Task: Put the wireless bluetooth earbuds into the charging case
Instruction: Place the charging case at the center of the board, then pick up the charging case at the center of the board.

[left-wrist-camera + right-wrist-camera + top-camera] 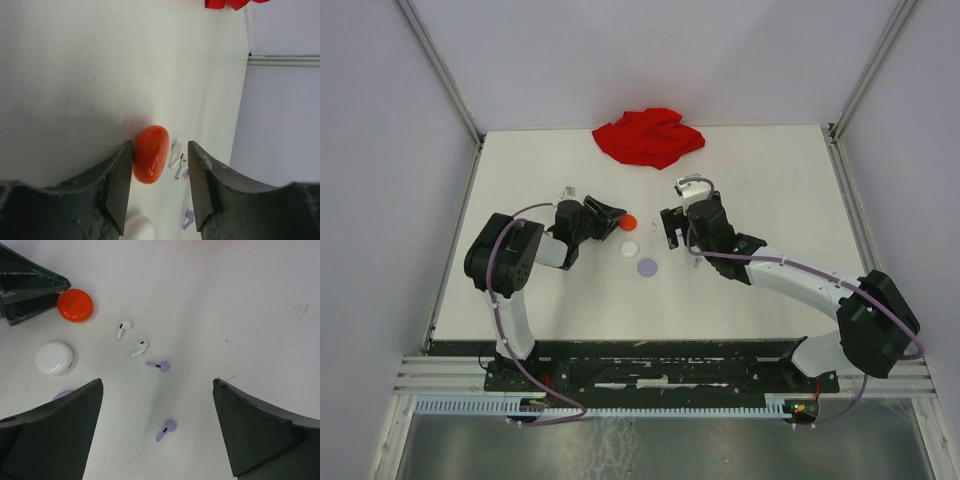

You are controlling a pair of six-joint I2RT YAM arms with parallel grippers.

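A glossy red round charging case (151,154) lies shut on the white table, between the parted fingers of my left gripper (160,145). It sits against the left finger, with a gap to the right one. In the top view the left gripper (613,214) is just left of the red case (628,221). Two white earbuds (123,328) (139,348) and two lavender earbuds (160,365) (166,430) lie loose on the table. My right gripper (157,432) hovers open over the nearer lavender earbud and holds nothing.
A white round case (54,358) and a lavender one (647,267) lie near the red case, both shut. A crumpled red cloth (648,136) lies at the table's far edge. Frame posts and walls border the table.
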